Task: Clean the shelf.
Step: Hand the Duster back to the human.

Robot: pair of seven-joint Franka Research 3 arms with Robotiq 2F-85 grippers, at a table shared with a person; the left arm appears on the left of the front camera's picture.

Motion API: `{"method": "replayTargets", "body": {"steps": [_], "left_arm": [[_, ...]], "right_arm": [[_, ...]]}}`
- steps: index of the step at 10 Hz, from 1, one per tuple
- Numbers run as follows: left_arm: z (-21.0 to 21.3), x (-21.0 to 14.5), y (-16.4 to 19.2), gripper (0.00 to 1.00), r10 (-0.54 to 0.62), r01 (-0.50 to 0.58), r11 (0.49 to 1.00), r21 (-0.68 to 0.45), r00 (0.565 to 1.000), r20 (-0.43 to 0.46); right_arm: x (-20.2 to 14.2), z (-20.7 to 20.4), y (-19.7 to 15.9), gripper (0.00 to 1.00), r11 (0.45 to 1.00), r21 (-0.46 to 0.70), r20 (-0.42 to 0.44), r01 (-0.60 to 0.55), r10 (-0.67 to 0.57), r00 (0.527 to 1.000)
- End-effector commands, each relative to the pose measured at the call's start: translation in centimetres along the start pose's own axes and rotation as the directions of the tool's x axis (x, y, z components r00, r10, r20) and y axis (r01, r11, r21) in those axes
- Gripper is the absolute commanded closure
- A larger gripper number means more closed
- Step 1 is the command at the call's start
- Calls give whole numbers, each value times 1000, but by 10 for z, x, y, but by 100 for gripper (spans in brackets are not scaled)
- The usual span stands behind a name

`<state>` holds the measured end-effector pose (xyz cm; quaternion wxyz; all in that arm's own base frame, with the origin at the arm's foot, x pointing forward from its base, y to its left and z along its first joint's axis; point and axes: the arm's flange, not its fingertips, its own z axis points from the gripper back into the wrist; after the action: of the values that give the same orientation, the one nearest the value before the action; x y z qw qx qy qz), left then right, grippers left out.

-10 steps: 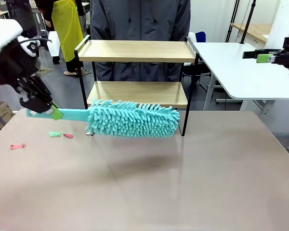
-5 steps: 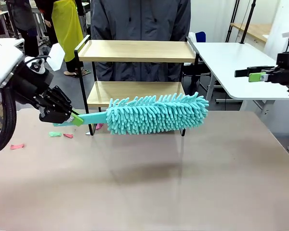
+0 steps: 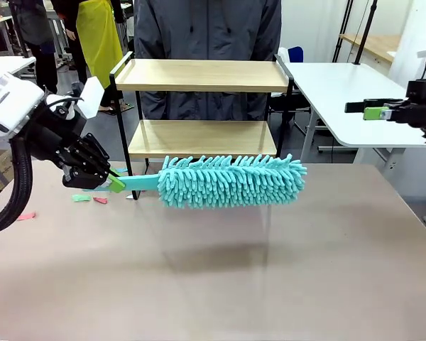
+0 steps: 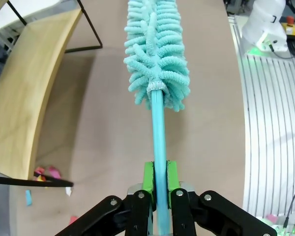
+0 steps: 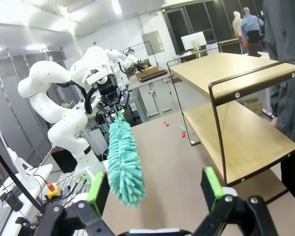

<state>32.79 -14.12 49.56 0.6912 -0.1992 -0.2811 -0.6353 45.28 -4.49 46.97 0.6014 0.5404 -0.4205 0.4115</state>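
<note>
The shelf (image 3: 202, 75) stands at the far middle of the table, two light wooden boards in a thin black frame. Its lower board (image 4: 24, 105) shows at the left of the left wrist view, and the rack (image 5: 236, 113) fills the right of the right wrist view. My left gripper (image 3: 112, 183) is shut on the flat handle of a turquoise fluffy duster (image 3: 231, 181), which hovers level over the table just in front of the lower board. The duster (image 4: 157, 54) runs straight out from the green pads (image 4: 148, 178). My right gripper (image 3: 369, 110) hangs open high at the right, holding nothing.
Small pink and green paper scraps (image 3: 82, 198) lie on the table left of the shelf, more by its foot (image 4: 44, 173). A person in a dark jacket (image 3: 206, 28) stands behind the shelf. A white table (image 3: 348, 99) is at the far right.
My left gripper has swung in from the left edge and carried the duster rightwards along the front of the shelf; the head then dropped slightly and levelled. My right gripper has shifted a little to the left.
</note>
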Motion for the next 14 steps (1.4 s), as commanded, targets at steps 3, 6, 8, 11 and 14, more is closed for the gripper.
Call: {"method": "replayTargets", "body": {"steps": [3,6,8,11,14], "left_arm": [[4,0,0,87,0,0,1000,-5,999,33],[4,0,0,87,0,0,1000,-5,999,33],[4,0,0,87,0,0,1000,-5,999,33],[4,0,0,87,0,0,1000,-5,999,33],[4,0,0,87,0,0,1000,-5,999,33]], "right_arm": [[3,-21,5,0,999,20,-37,-42,43,998],[-24,-75,-6,0,982,87,-5,-167,168,986],[-54,-100,-5,0,965,61,48,-255,252,966],[-76,-101,14,0,964,52,150,-260,250,957],[-67,-99,32,0,988,80,96,-133,125,988]]}}
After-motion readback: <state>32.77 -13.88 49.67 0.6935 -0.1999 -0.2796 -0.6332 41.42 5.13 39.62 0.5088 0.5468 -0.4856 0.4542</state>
